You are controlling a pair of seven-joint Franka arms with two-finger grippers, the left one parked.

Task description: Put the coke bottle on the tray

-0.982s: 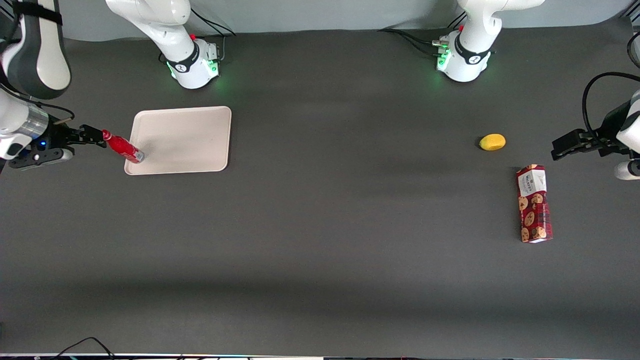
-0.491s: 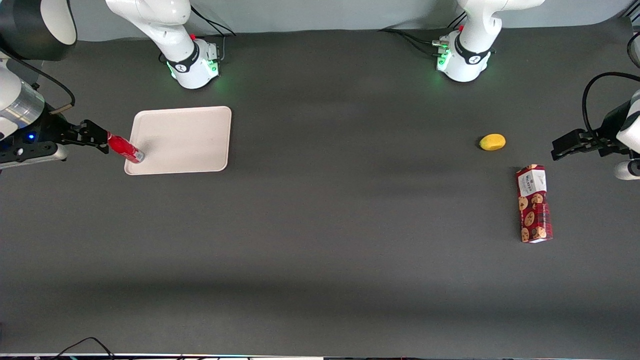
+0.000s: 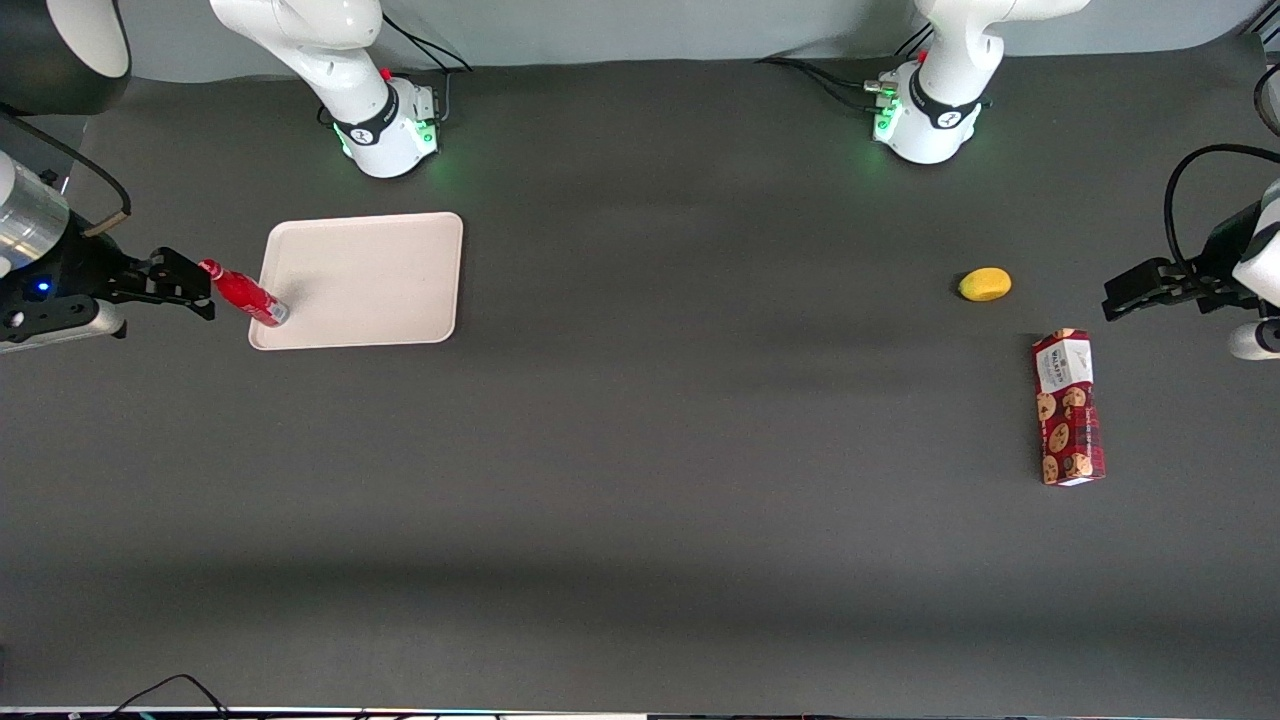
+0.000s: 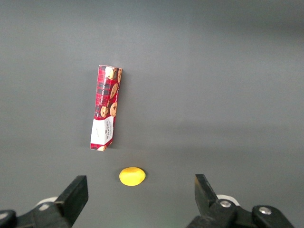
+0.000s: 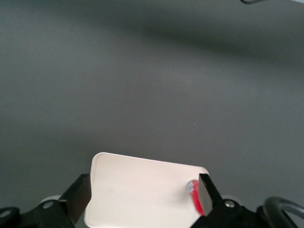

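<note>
The coke bottle, slim and red with a silvery base, stands with its base on the corner of the tray that is nearest the working arm's end of the table. It stands upright, cap free. My right gripper hovers well above the cap, open and holding nothing. In the right wrist view the fingers stand wide apart over the cream tray. The bottle stands far below the fingers.
A yellow lemon-like fruit and a red cookie-printed box lie toward the parked arm's end of the table; both also show in the left wrist view, fruit and box. Dark mat covers the table between them and the tray.
My gripper has risen higher above the bottle's top, so the cap now shows free of the fingers. The bottle and tray stay in place.
</note>
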